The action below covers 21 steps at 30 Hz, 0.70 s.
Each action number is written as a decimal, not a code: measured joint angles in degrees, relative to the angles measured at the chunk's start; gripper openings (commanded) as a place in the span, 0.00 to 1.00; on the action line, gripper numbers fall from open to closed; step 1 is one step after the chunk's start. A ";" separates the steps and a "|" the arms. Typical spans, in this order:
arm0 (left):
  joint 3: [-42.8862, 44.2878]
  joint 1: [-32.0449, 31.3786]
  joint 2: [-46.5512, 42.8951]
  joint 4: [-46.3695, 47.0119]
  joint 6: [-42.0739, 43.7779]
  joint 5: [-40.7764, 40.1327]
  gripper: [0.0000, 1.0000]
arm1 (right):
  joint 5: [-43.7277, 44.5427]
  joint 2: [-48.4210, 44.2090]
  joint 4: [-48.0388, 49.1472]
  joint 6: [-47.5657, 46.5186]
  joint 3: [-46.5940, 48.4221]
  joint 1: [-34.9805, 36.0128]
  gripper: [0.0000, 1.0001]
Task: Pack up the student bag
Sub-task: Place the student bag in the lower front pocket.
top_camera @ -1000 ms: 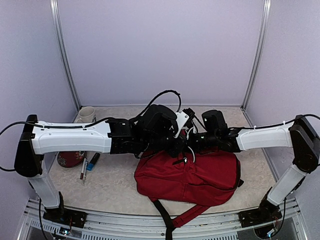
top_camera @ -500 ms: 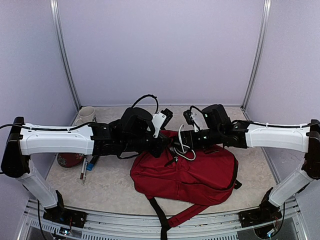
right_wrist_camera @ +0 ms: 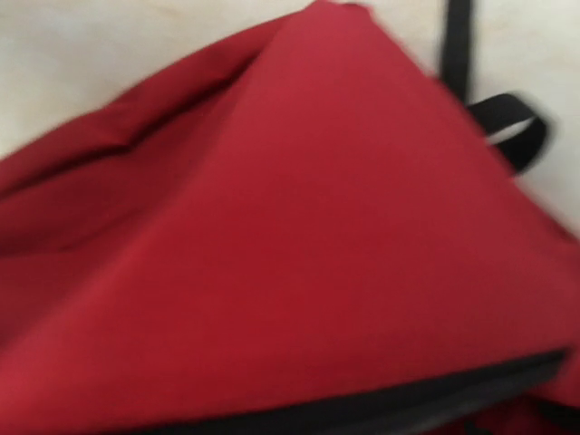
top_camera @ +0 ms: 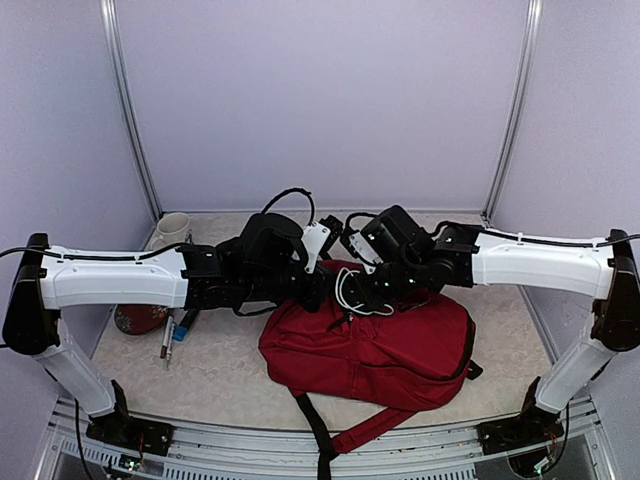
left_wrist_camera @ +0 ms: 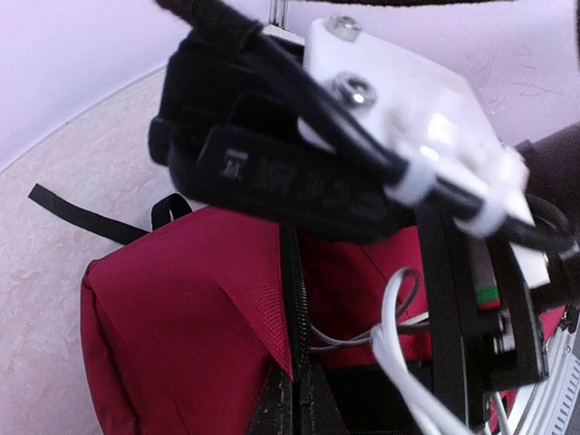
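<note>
Top external view: both arms reach inward and meet over the far edge of the student bag (top_camera: pixel 390 350). The bag lies flat on the surface (top_camera: pixel 230 370) directly beneath the two hands, and its black straps (top_camera: pixel 335 440) trail away from them toward the arm bases.

Left hand (top_camera: pixel 320 296): fully closed. The left wrist view shows its fingertips (left_wrist_camera: pixel 276 412) pinching the bag at the black zipper (left_wrist_camera: pixel 292 290). The red fabric rises in a peak to the pinch, which suggests the edge is lifted to hold the mouth apart for loading.

Right hand (top_camera: pixel 368 288): just beside the left hand, above the same zipper line. How far open it is cannot be told. Its own view is blurred and filled with red fabric and a dark band, with no finger showing, and whether it holds anything is likewise unclear.

A white cable (top_camera: pixel 348 292) loops between the two hands.

Probable step: putting the white cable into the bag, with one hand anchoring the fabric while the other places the cable.

A mug (top_camera: pixel 172 228), pens (top_camera: pixel 168 338) and a dark-red round object (top_camera: pixel 138 318) lie well apart from both hands, on the outer side of the left one, not yet packed.
</note>
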 measured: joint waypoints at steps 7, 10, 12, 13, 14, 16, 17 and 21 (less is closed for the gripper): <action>-0.02 0.17 -0.04 -0.02 0.07 0.33 0.00 | 24.26 1.29 -11.41 -4.68 5.57 4.59 0.98; -0.02 0.17 -0.11 -0.02 0.22 0.44 0.00 | 33.00 1.29 -14.16 -7.32 5.57 5.18 1.00; -0.02 0.17 -0.11 -0.02 0.22 0.61 0.00 | 37.00 1.18 -14.43 -9.40 5.53 5.73 1.00; -0.02 0.17 -0.11 0.00 0.20 0.76 0.00 | 38.82 1.07 -14.27 -10.45 5.49 5.97 1.00; -0.02 0.17 -0.11 0.00 0.22 0.79 0.00 | 40.04 0.96 -14.03 -11.17 5.46 6.16 1.00; -0.02 0.17 -0.11 -0.02 0.20 0.85 0.00 | 40.96 0.48 -12.66 -12.87 5.44 6.23 1.00; -0.02 0.17 -0.11 -0.02 0.22 0.87 0.00 | 40.72 0.11 -11.87 -13.57 5.42 6.21 1.00; -0.02 0.17 -0.11 0.00 0.22 0.96 0.00 | 32.85 -3.93 -4.90 -16.76 4.17 6.19 1.00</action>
